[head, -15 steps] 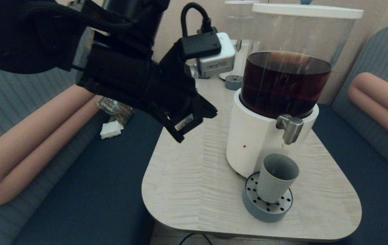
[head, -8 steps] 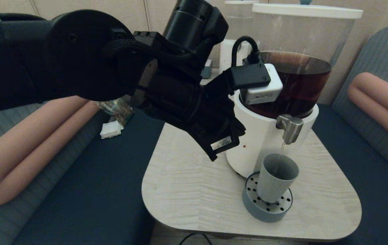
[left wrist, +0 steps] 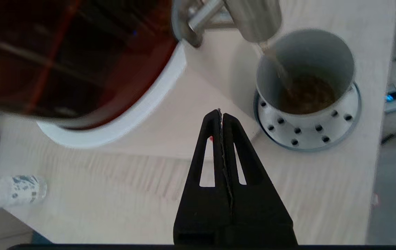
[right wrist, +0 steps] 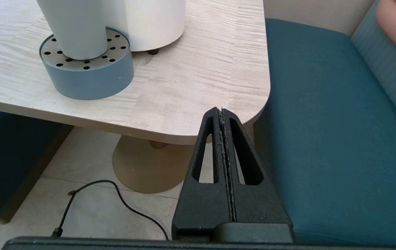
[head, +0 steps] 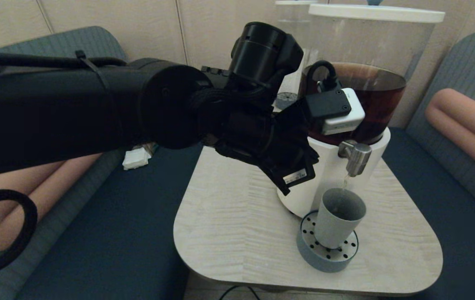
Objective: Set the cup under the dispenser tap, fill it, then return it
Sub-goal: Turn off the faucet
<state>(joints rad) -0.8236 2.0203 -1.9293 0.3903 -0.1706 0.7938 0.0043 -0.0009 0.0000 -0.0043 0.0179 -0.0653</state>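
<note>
The grey-green cup (head: 338, 217) stands upright on the perforated drip tray (head: 327, 255), right under the steel dispenser tap (head: 356, 156). A thin brown stream runs from the tap (left wrist: 253, 15) into the cup (left wrist: 309, 48), and dark drink lies in the cup's bottom. My left gripper (left wrist: 221, 113) is shut and empty, its tips close to the dispenser's white base (left wrist: 142, 114), left of the cup and apart from it. My left arm (head: 262, 137) reaches across the table. My right gripper (right wrist: 221, 111) is shut and empty, low beside the table's front right corner.
The big dispenser of dark drink (head: 348, 100) fills the table's back right. A small clear bottle (left wrist: 21, 189) stands farther back on the table (head: 237, 225). Blue bench seats (right wrist: 330, 139) flank both sides. A cable (right wrist: 121, 201) lies on the floor.
My left arm has swung right and down toward the dispenser's white base. A stream still runs from the tap into the cup. The cup has stayed in place.
</note>
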